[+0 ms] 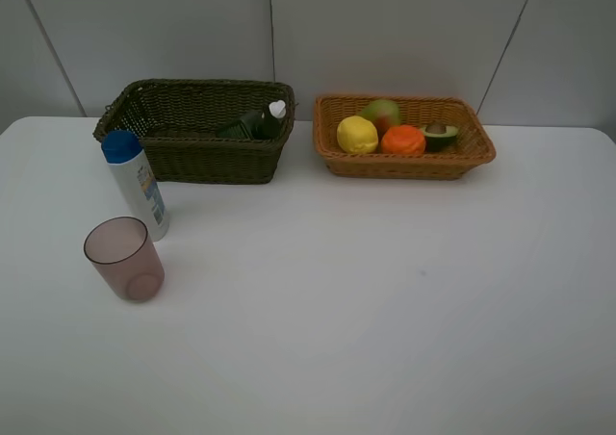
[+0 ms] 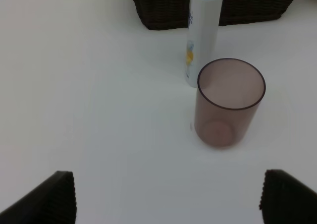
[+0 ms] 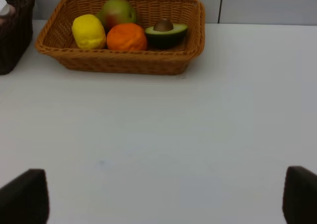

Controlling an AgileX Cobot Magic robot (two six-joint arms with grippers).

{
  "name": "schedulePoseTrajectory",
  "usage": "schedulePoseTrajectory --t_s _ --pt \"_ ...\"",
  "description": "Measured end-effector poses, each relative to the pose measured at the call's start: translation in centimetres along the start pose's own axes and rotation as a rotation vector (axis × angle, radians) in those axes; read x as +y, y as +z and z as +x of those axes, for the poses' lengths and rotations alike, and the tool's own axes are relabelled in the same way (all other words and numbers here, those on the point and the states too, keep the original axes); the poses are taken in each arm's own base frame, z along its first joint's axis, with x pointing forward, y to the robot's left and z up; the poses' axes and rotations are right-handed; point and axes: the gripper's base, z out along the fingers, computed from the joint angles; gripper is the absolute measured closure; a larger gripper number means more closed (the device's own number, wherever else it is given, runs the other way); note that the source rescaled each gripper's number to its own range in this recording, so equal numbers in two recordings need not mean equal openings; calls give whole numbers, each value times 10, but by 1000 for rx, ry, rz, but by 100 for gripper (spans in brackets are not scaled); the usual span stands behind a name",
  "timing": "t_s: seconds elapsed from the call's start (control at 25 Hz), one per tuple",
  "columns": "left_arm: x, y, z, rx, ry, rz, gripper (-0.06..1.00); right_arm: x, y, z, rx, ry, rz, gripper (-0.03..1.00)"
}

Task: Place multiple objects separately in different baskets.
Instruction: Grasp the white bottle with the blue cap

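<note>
The left pincer (image 2: pixel 166 196) stands wide, its two dark fingertips showing at opposite lower corners of its wrist view with nothing between them but bare white bench (image 1: pixel 385 310); it looks straight at the pinkish cup (image 2: pixel 229 102), which stands upright and mouth-up in front of it, so I judge this arm is lined up to take the cup. Just behind the cup, and apart from it as far as the high view shows, stands the white bottle (image 2: pixel 202 40) with its blue cap, upright and close to the front wall of the dark basket (image 1: pixel 197 151). Both are on the bench, outside any basket, so they appear to be what is left of the task. Inside the dark basket a dark green pump bottle (image 1: pixel 252 124) lies tilted against the right end, its white pump head up near the rim; whether anything else lies in there I cannot tell. The right pincer (image 3: pixel 166 199) is likewise wide and empty, hovering over bare bench and facing the tan basket (image 3: pixel 124 63). That basket holds the fruit together: lemon (image 3: pixel 88 31), orange (image 3: pixel 127 36), pear (image 3: pixel 118 12) behind them, and avocado half (image 3: pixel 166 30) cut side up at the right. The sorting seems to go by kind, fruit in the tan basket and containers in the dark one, which would send the cup and white bottle into the dark basket.
</note>
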Motion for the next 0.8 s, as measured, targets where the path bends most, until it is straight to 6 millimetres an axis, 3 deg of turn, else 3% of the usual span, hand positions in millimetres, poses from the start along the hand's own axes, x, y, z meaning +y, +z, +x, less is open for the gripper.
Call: schedulePoseTrajectory --t_s 0.12,0.28,0.52,0.8 --pt "0 -1 -2 1 0 0 -6 0 0 0 0 0 0 -3" --pt "-1 -5 -19 28 -2 -1 -6 0 0 0 0 0 -1 -3" --pt "-2 1 -62 123 -8 -4 -6 0 0 0 0 0 -1 -3" --pt "-2 33 -119 274 -18 -10 -6 0 0 0 -1 1 -2 -3"
